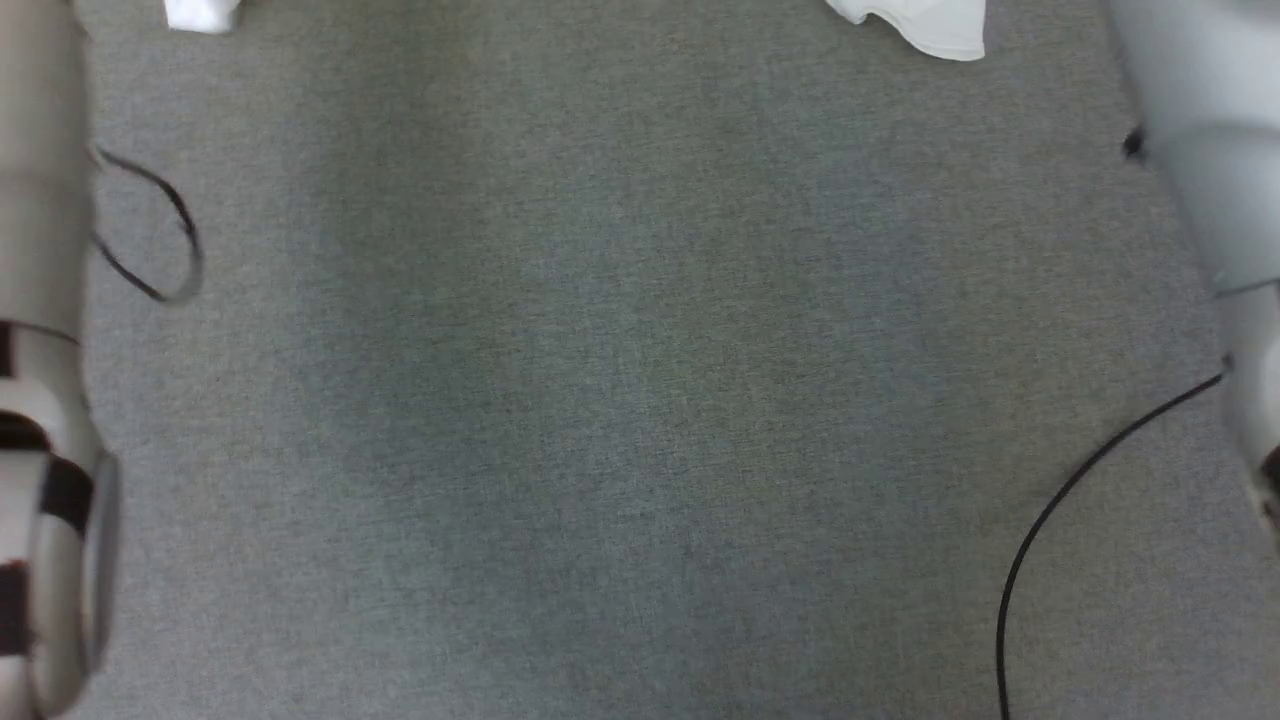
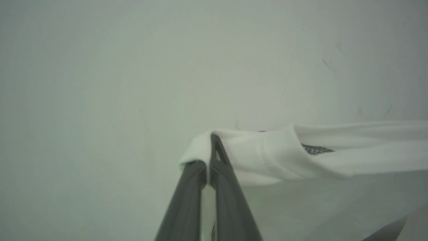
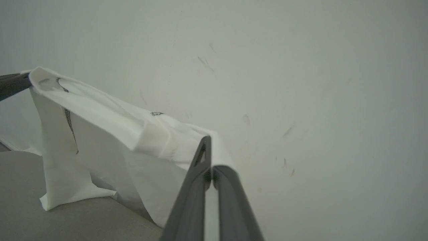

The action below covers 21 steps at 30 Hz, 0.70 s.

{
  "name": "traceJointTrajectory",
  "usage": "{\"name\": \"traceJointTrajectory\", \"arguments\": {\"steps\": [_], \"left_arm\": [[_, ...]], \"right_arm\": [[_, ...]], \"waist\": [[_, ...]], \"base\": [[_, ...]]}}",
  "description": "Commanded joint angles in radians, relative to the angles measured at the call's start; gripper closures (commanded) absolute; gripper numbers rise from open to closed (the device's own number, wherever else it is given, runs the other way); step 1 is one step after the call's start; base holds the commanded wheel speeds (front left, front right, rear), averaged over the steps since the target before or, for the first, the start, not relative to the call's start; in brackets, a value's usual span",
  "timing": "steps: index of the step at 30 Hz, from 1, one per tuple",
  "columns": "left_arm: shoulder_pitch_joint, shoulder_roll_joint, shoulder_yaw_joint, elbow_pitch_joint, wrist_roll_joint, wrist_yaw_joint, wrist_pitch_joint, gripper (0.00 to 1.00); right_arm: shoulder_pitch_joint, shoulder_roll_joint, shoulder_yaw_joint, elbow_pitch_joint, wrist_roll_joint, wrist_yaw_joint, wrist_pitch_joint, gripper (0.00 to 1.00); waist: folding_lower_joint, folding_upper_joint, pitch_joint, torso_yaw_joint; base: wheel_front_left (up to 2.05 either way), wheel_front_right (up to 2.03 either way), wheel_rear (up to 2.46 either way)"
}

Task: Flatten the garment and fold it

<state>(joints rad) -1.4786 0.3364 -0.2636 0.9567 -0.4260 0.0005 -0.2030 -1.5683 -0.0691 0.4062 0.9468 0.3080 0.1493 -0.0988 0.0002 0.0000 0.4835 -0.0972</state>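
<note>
- Left gripper (image 2: 209, 169): jaws pressed tight together, pinching an upper edge of the garment (image 2: 334, 157). The fabric runs off toward 3 o'clock in its wrist view.
- Right gripper (image 3: 211, 172): jaws likewise clamped on the opposite upper edge. The cloth spans away toward 10 o'clock.
- The garment hangs spread between both grips before a pale wall (image 3: 301, 67). One drooping end appears to meet the grey surface (image 1: 640, 400). In the head view, white corners show at 11 and 1 o'clock.
- Assessment: the two-point hold is judged to let the fabric's weight draw creases out before it is laid flat.
</note>
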Motion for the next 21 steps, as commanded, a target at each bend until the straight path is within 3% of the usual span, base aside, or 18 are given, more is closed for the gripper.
{"name": "traceJointTrajectory", "arguments": {"steps": [1, 7, 11, 18, 21], "left_arm": [[0.039, 0.027, 0.023, 0.033, -0.014, 0.005, -0.011, 1.0], [0.201, -0.045, 0.061, 0.09, -0.08, -0.026, -0.049, 1.0], [0.384, -0.08, 0.106, 0.073, -0.124, -0.048, -0.058, 1.0], [0.822, -0.119, 0.161, -0.164, -0.115, -0.052, -0.059, 1.0], [1.004, -0.138, 0.165, -0.292, -0.106, -0.029, -0.059, 1.0]], "right_arm": [[0.033, -0.031, 0.002, 0.031, 0.02, -0.019, -0.002, 1.0], [0.182, -0.031, 0.09, 0.085, 0.108, -0.019, 0.0, 1.0], [0.346, -0.048, 0.162, 0.052, 0.179, -0.019, -0.024, 1.0], [0.672, -0.135, 0.232, -0.13, 0.303, -0.019, -0.089, 1.0], [0.808, -0.182, 0.223, -0.233, 0.324, -0.019, -0.105, 1.0]], "waist": [[-0.0002, 0.0, 0.001, 0.009], [-0.0002, 0.0, -0.051, 0.049], [-0.0002, 0.0, -0.134, 0.064], [-0.0002, 0.0, -0.302, 0.065], [-0.0002, 0.0, -0.364, 0.059]], "base": [[0.0, 0.0, 0.0], [0.0, 0.0, 0.0], [0.0, 0.0, 0.0], [0.0, 0.0, 0.0], [0.0, 0.0, 0.0]]}}
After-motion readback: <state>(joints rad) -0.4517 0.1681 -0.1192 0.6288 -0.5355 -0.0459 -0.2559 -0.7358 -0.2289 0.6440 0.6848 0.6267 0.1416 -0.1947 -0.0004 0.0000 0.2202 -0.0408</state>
